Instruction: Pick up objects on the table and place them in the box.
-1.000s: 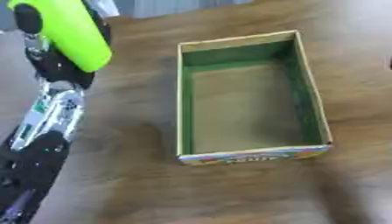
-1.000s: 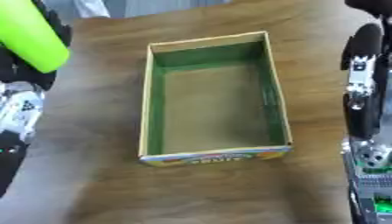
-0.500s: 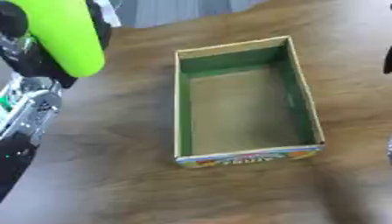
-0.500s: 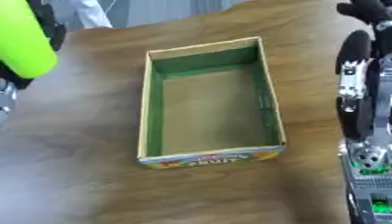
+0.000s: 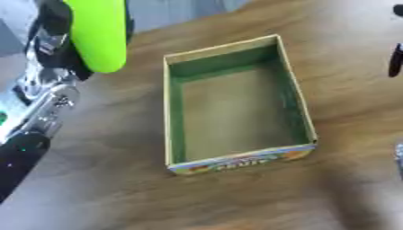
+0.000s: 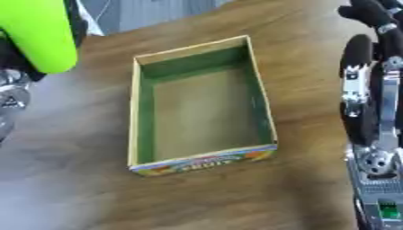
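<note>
Both head eyes look steeply down, sharing the box (image 5: pixel 236 103).

Worktop (image 5: pixel 236 202): brown wood-grain surface, grain running roughly along its length, fills most of both views. Lies askew, far edge slanting from upper left toward upper right. Soft, even light; faint pale sheen on wood at lower left. Blurred dark shadow patch on wood at lower right. Beyond far edge, grey floor (image 6: pixel 150 11) or wall, cannot tell which, with vertical darker and lighter bands. Small white shape (image 6: pixel 94 28) at far edge, left of grey area, too blurred to identify.
</note>
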### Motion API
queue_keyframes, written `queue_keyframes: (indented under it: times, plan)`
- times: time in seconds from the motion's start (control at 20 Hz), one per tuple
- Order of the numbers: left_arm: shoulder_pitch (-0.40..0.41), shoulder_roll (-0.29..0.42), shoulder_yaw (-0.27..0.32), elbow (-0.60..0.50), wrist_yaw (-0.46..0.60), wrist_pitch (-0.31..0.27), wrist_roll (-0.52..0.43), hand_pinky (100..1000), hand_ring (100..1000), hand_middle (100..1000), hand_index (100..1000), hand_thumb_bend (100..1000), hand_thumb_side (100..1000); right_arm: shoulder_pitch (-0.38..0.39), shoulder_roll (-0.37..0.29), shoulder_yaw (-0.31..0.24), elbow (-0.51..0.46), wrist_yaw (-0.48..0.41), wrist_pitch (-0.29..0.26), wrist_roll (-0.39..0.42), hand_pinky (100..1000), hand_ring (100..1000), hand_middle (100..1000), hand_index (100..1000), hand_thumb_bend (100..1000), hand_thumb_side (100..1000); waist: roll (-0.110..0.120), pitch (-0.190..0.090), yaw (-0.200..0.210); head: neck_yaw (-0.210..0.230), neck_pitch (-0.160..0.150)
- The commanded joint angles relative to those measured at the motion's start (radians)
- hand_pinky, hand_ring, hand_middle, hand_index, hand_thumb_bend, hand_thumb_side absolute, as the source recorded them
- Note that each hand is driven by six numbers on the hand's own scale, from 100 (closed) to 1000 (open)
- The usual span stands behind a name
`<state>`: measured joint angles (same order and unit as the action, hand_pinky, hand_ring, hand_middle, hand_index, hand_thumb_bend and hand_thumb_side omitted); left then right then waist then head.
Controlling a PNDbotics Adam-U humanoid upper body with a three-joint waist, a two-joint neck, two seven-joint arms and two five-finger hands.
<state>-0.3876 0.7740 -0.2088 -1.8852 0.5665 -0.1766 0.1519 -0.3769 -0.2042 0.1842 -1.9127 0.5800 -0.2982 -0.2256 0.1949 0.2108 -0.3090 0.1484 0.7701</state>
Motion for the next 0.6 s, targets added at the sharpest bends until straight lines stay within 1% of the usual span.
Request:
queue_keyframes:
  times: [0.05,0.2,0.3,0.45,0.5,0.55,0.6]
  plan:
    - [-0.03,0.043,-0.011,0.052,-0.129,0.034,-0.057,100,134,396,496,1000,581,-0.016,-0.01,0.004,-0.012,-0.006,-0.003,0.006,172,763,863,879,137,1000,-0.002,-0.02,-0.005,-0.006,0.0]
    - [-0.055,0.029,-0.024,0.102,-0.251,0.069,-0.124,100,141,399,499,1000,588,-0.018,-0.009,0.006,-0.012,-0.007,-0.005,0.008,172,763,863,879,139,1000,0.003,-0.023,-0.013,-0.007,0.0]
    - [-0.069,0.019,-0.031,0.13,-0.288,0.072,-0.139,100,152,406,505,1000,595,-0.019,-0.008,0.006,-0.012,-0.008,-0.006,0.008,174,763,863,879,138,1000,0.006,-0.024,-0.017,-0.009,0.0]
    - [-0.087,-0.009,-0.038,0.169,-0.278,0.053,-0.125,100,179,430,528,973,613,-0.019,-0.006,0.006,-0.011,-0.009,-0.007,0.008,174,763,863,880,136,1000,0.007,-0.025,-0.02,-0.011,0.0]
    - [-0.092,-0.022,-0.039,0.179,-0.265,0.042,-0.114,100,175,427,525,978,610,-0.019,-0.004,0.006,-0.011,-0.009,-0.007,0.008,174,763,863,880,136,1000,0.007,-0.025,-0.021,-0.011,0.0]
    - [-0.096,-0.039,-0.039,0.188,-0.252,0.03,-0.101,100,184,435,534,955,608,-0.021,-0.002,0.006,-0.012,-0.009,-0.007,0.008,175,763,863,880,134,1000,0.006,-0.022,-0.022,-0.009,0.0]
    - [-0.101,-0.062,-0.035,0.197,-0.24,0.019,-0.086,100,184,435,534,954,607,-0.023,0.002,0.006,-0.012,-0.01,-0.008,0.008,174,763,863,880,134,1000,0.005,-0.019,-0.025,-0.004,0.0]
